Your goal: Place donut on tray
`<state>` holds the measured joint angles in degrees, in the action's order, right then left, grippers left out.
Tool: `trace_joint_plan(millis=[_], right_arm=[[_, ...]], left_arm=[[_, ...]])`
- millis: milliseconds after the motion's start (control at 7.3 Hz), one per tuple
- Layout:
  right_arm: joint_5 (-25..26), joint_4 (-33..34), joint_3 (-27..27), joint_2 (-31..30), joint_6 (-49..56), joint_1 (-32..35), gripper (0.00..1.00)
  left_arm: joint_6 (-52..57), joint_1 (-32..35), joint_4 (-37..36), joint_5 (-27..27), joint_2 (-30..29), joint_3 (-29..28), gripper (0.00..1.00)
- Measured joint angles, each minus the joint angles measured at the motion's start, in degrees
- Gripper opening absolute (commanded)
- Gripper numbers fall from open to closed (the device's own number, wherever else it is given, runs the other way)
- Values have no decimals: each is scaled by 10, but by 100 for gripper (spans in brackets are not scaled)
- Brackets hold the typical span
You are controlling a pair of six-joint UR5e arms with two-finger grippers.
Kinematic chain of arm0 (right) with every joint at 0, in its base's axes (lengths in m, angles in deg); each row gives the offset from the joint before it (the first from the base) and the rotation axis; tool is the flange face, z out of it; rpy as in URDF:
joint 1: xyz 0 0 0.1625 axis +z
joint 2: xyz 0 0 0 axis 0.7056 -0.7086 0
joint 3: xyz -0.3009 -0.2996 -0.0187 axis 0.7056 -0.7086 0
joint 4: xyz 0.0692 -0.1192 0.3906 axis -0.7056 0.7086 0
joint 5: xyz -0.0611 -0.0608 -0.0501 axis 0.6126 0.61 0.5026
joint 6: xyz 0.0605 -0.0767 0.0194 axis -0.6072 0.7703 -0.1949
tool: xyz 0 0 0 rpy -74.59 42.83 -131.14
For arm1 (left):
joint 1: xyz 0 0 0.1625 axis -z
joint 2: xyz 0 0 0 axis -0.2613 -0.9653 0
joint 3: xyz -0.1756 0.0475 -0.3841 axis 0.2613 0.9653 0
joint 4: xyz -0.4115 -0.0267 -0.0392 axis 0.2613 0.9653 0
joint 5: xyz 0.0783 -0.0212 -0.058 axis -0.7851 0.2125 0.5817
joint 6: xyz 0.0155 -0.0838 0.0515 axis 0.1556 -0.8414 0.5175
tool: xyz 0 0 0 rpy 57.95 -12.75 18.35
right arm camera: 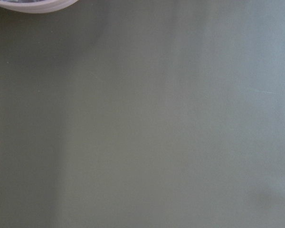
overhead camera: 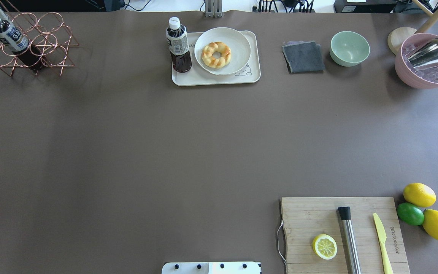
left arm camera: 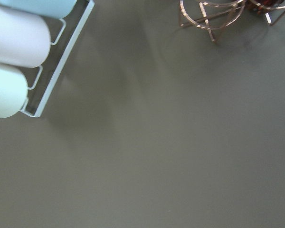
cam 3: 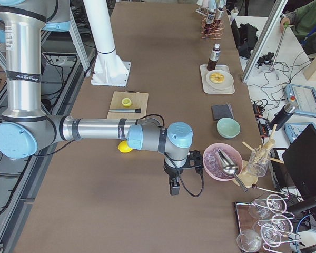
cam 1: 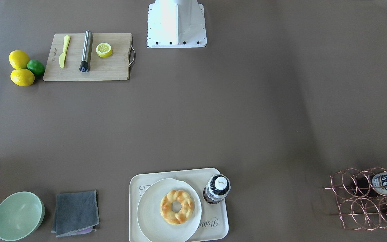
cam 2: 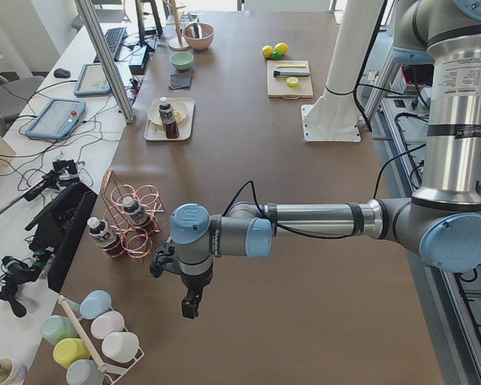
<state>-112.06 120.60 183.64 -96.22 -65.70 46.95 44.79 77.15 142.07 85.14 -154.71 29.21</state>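
Note:
The golden twisted donut (overhead camera: 216, 54) lies on a round off-white plate (overhead camera: 238, 42) that sits on the cream tray (overhead camera: 219, 79) at the far middle of the table. It also shows in the front-facing view (cam 1: 177, 206), on the plate (cam 1: 149, 208) on the tray (cam 1: 220, 222). A dark drink bottle (overhead camera: 178, 45) stands on the tray beside the plate. My left gripper (cam 2: 190, 305) hangs near the table's left end, far from the tray. My right gripper (cam 3: 174, 187) hangs near the right end. I cannot tell whether either is open or shut.
A wooden cutting board (overhead camera: 318, 220) with a half lemon (overhead camera: 324, 246), a steel muddler and a yellow knife lies near right. Lemons and a lime (overhead camera: 410, 214) sit beside it. A copper bottle rack (overhead camera: 25, 42), grey cloth (overhead camera: 303, 57), green bowl (overhead camera: 349, 48) and pink ice bowl (overhead camera: 428, 61) line the far edge.

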Motion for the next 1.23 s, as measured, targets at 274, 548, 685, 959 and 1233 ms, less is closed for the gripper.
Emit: trace_joint_plan(millis=[274,548,685,959,1233], right_arm=[[0,0,-1,-1,0,0,100],[2,-1,-1,-1,0,0,100],[3,-1,-2,-1,0,0,100],[4,-3,-3,-1,-2,0,100],[5,-4,-7,0,-4,0,100]], left_arm=[[0,-1,0,57,4,-5,99],[1,-2,0,91,6,-11,99],[1,-2,0,95,6,-13,99],[0,-3,0,97,6,-14,99],[0,-2,0,97,5,-14,99]])
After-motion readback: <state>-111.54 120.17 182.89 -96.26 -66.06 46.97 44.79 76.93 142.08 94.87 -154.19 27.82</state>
